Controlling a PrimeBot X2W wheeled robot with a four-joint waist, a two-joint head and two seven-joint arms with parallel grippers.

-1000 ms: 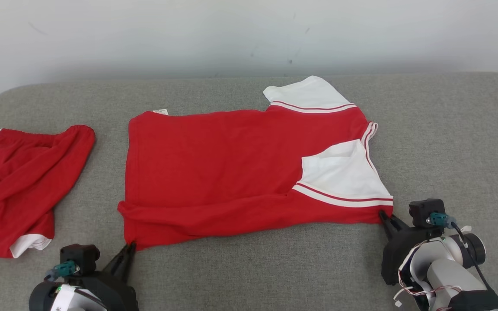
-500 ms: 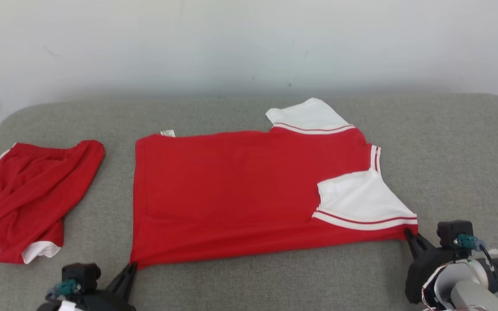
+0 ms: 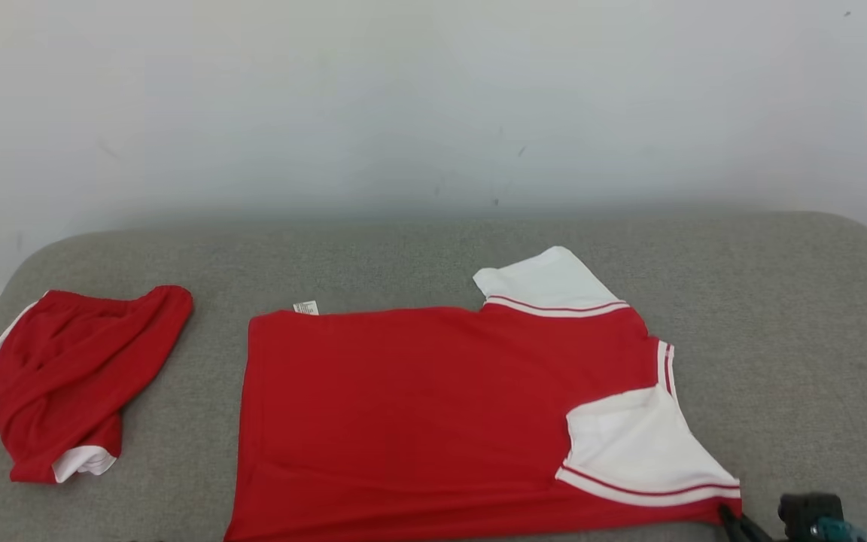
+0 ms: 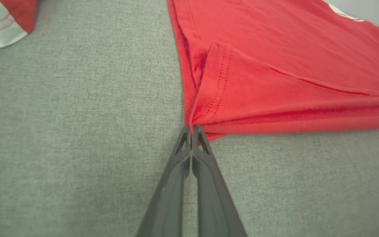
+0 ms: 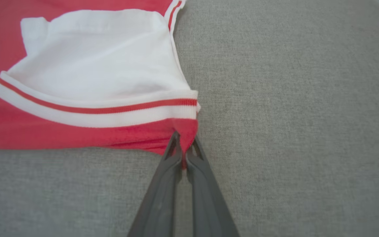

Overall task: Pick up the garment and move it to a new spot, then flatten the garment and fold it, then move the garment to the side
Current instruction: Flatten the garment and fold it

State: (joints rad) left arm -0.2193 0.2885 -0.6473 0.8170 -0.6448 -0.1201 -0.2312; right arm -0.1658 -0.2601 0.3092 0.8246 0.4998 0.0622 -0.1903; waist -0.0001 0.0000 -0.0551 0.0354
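Red shirt now lies flatter; we find left gripper and right gripper pinched tight on its near corners; folding likely follows.

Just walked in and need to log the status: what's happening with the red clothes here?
The robot is working on the red and white shirt, spread fairly flat on the grey padded surface. Its left gripper is shut on the shirt's near hem corner; its right gripper is shut on the near corner beside the white sleeve. A second red garment lies crumpled off to the left, untouched.
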